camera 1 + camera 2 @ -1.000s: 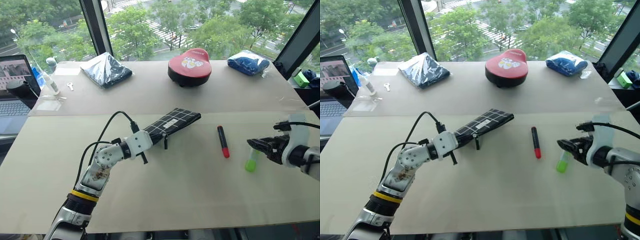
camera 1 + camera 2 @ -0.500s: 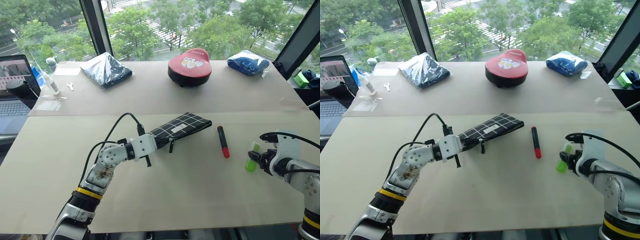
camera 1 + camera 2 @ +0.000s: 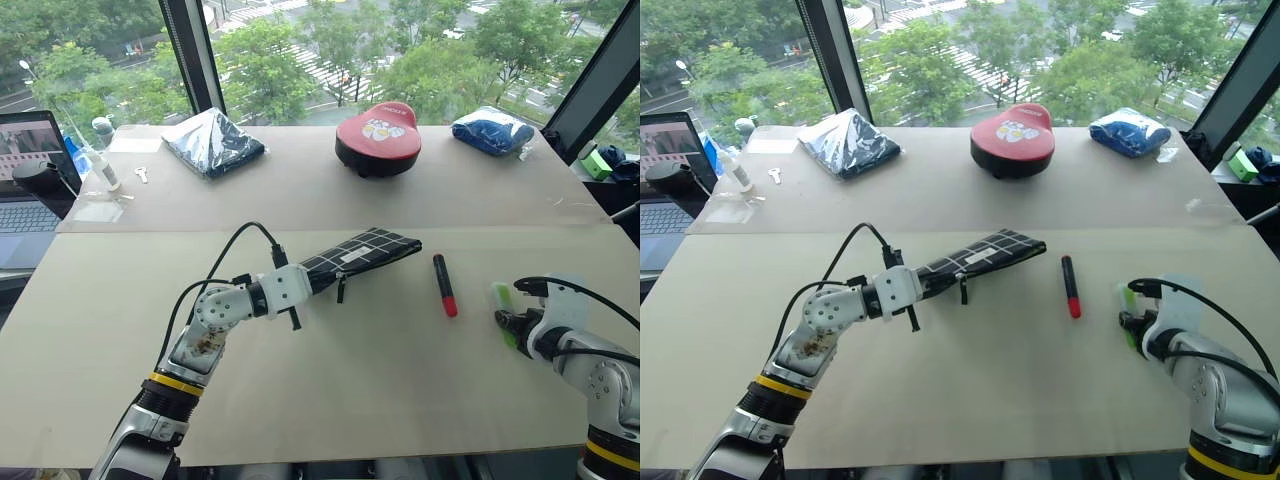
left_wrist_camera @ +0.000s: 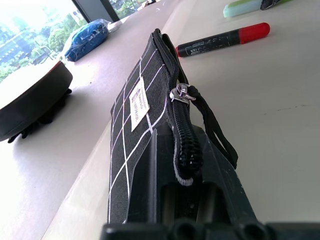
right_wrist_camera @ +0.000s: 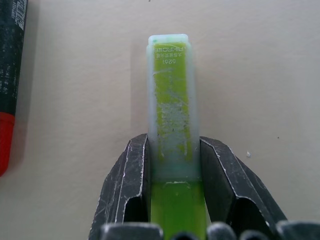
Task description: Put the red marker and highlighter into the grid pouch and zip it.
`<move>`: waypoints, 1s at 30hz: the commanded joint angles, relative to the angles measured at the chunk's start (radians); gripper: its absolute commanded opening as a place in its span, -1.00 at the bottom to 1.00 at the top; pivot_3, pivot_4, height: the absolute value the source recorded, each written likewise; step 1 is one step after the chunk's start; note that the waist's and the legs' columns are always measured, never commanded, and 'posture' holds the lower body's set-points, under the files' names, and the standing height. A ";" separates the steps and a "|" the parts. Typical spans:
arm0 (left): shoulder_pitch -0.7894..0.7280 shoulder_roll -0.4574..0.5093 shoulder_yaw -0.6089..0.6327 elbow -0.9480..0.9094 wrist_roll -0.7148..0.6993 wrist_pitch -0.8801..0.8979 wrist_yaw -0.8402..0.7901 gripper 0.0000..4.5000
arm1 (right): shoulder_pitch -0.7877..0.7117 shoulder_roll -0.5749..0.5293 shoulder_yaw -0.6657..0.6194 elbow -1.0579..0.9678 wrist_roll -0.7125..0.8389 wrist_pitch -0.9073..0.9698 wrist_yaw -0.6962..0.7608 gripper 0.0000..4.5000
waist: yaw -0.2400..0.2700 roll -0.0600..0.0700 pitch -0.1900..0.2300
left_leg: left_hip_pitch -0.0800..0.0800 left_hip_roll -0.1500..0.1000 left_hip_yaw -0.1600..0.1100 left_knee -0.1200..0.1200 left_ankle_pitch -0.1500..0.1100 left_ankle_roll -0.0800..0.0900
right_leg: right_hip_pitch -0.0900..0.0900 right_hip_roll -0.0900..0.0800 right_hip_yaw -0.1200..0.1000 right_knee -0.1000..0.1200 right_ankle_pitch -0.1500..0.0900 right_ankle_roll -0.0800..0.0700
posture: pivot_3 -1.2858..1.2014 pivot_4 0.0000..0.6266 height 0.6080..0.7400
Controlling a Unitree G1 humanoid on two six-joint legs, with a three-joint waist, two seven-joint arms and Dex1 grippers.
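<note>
a wide beige table (image 3: 400, 380) fills the foreground, with a faint seam running across it from side to side. at its far edge stand tall windows (image 3: 290, 50) with dark frames (image 3: 185, 45), and through the glass are green treetops and what looks like a street far below. daylight falls in evenly. on the far half of the table lie a dark blue bagged bundle (image 3: 212, 140), a red and black case (image 3: 378, 135) and a brighter blue bagged bundle (image 3: 489, 131). at the left edge sit an open laptop (image 3: 25, 185) and a clear bottle (image 3: 103, 155).
</note>
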 commanded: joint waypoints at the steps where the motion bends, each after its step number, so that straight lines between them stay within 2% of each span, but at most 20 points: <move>1: -0.009 0.004 0.022 -0.027 -0.018 -0.005 0.015 -1.00 | 0.014 -0.007 0.014 0.083 -0.035 -0.035 -0.004 -0.54 | 0.000 -0.004 -0.002 | 0.000 0.000 0.000 0.000 0.000 0.000 | 0.000 0.000 0.000 0.000 0.000 0.000 | 0.03 -0.52 1.00; 4: -0.008 0.000 0.025 -0.026 -0.028 0.002 0.017 -1.00 | -0.033 -0.026 0.022 0.104 -0.027 -0.109 0.021 -0.54 | -0.002 -0.008 -0.005 | 0.002 0.000 0.000 0.000 0.000 0.000 | 0.001 0.000 0.001 0.000 0.000 0.000 | 0.03 -0.52 1.00; 7: -0.005 0.001 0.024 -0.023 -0.043 -0.001 0.002 -1.00 | -0.097 -0.106 0.102 0.096 -0.052 -0.252 0.090 -0.54 | -0.004 -0.007 -0.004 | 0.002 0.000 0.000 0.000 -0.001 0.001 | 0.000 0.000 0.003 0.000 0.000 0.000 | 0.03 -0.52 1.00; 8: -0.005 0.002 0.024 -0.020 -0.046 -0.003 0.000 -1.00 | -0.132 -0.148 0.142 0.081 -0.064 -0.314 0.132 -0.54 | -0.004 -0.004 -0.003 | 0.002 0.000 0.000 0.000 0.000 0.001 | 0.000 0.000 0.003 0.000 0.000 0.000 | 0.03 -0.52 1.00; 11: -0.008 0.004 0.019 -0.011 -0.050 -0.013 -0.009 -1.00 | -0.206 -0.365 0.361 -0.049 -0.145 -0.565 0.390 -0.54 | -0.013 0.010 0.004 | 0.000 -0.001 0.003 -0.001 0.001 -0.002 | -0.004 0.000 0.006 0.001 0.000 0.000 | 0.03 -0.52 1.00; 13: -0.011 0.002 0.018 -0.005 -0.050 -0.016 -0.010 -1.00 | -0.210 -0.456 0.433 -0.067 -0.168 -0.646 0.501 -0.54 | -0.014 0.012 0.005 | 0.000 -0.001 0.003 -0.003 0.002 -0.004 | -0.006 0.001 0.006 0.001 0.000 0.000 | 0.03 -0.52 1.00; 15: -0.012 0.000 0.020 -0.001 -0.050 -0.019 -0.011 -1.00 | -0.217 -0.500 0.461 -0.019 -0.202 -0.713 0.538 -0.54 | -0.009 0.005 0.004 | 0.001 0.004 0.000 -0.004 0.004 -0.007 | -0.003 0.008 0.003 0.000 -0.002 -0.002 | 0.03 -0.52 1.00; 21: -0.005 -0.001 0.019 0.002 -0.046 -0.031 -0.013 -1.00 | -0.258 -0.537 0.523 0.023 -0.221 -0.788 0.661 -0.54 | 0.001 0.004 0.005 | -0.007 0.001 -0.003 0.002 0.002 -0.004 | -0.005 0.004 0.003 -0.001 -0.002 -0.002 | 0.03 -0.52 1.00; 30: 0.013 0.007 0.017 -0.009 -0.036 -0.049 -0.010 -1.00 | -0.316 -0.464 0.522 0.160 -0.226 -0.787 0.674 -0.54 | 0.000 0.004 0.005 | -0.007 0.002 -0.003 0.002 0.002 -0.004 | -0.005 0.004 0.002 -0.001 -0.001 -0.001 | 0.03 -0.52 1.00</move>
